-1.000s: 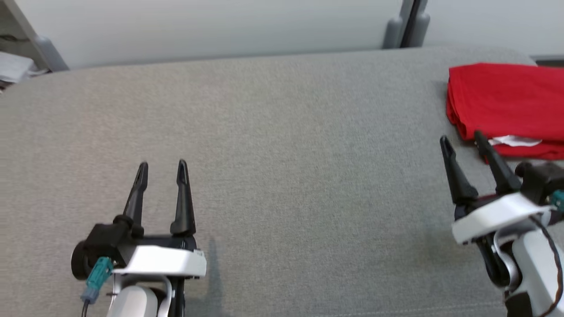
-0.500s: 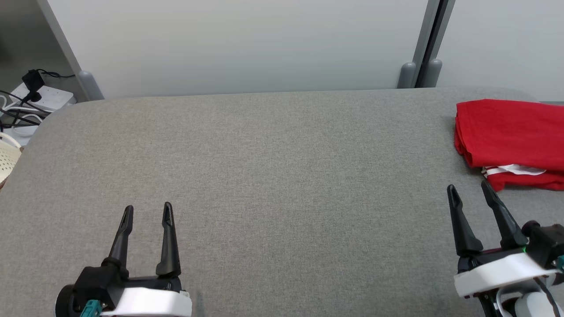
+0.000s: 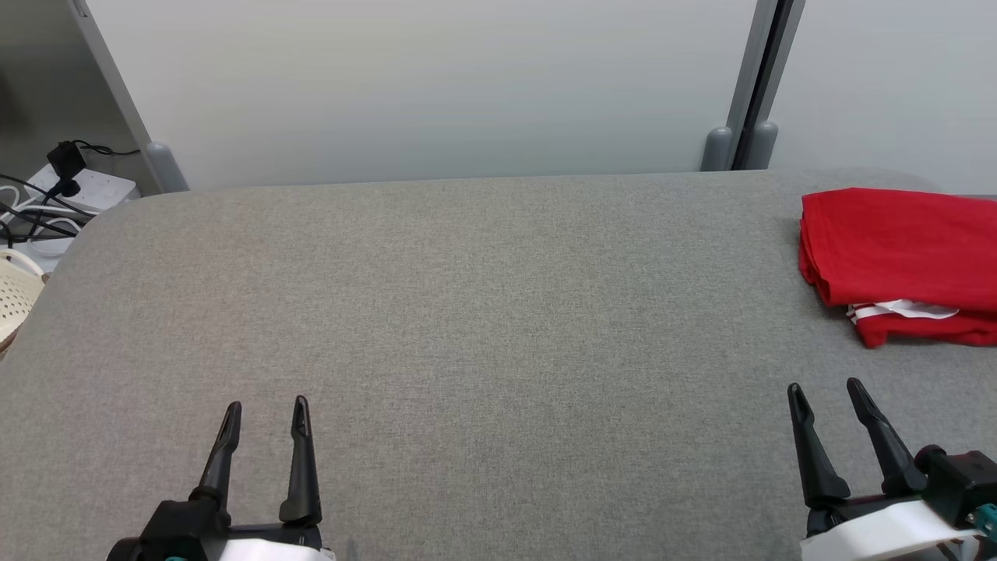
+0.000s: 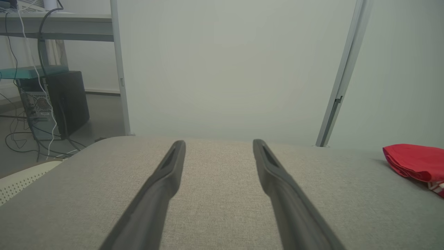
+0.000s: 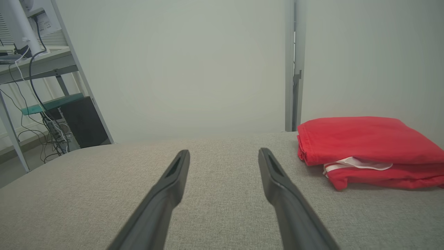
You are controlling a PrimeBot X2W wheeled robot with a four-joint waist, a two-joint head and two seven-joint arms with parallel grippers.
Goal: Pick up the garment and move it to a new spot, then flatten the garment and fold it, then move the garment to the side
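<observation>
Left gripper (image 3: 267, 403) and right gripper (image 3: 823, 385) are spread and empty. Folded garment (image 3: 896, 249) lies ahead-right of the right one; a careless brush could undo its fold.

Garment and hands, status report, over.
Left hand open, empty. Right hand open, empty. Red garment folded, right side of table, untouched. Nothing in the way.

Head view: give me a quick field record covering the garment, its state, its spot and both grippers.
garment: red, with white trim at its near edge
state: folded, lying flat
spot: right end of the grey surface, cut off by the picture's right edge
left gripper: open, fingers empty, low at the near left
right gripper: open, fingers empty, just short of the garment, not touching it
task: folding and moving aside look done
</observation>
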